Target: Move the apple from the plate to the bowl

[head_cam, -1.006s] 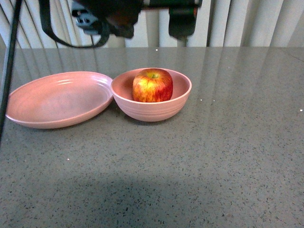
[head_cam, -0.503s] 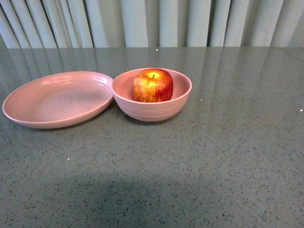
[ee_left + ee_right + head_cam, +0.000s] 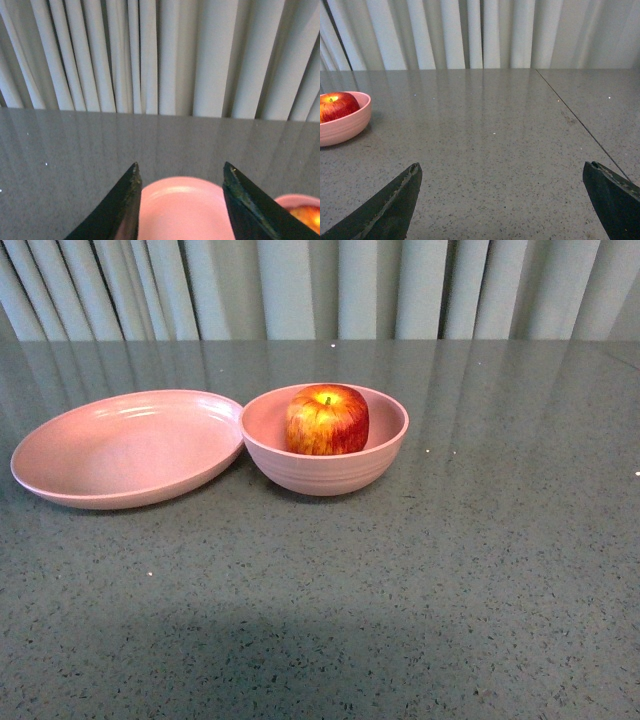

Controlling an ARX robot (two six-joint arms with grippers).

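Apple in the bowl; the task looks finished.

The round red apple with yellow-orange streaks sits inside the deep round pink ridged bowl, while the wide, shallow, oval pink plate touching the bowl's rim lies bare on the speckled grey counter. The left end effector stands half open and the right end effector wide open, both holding nothing, so no step seems left.
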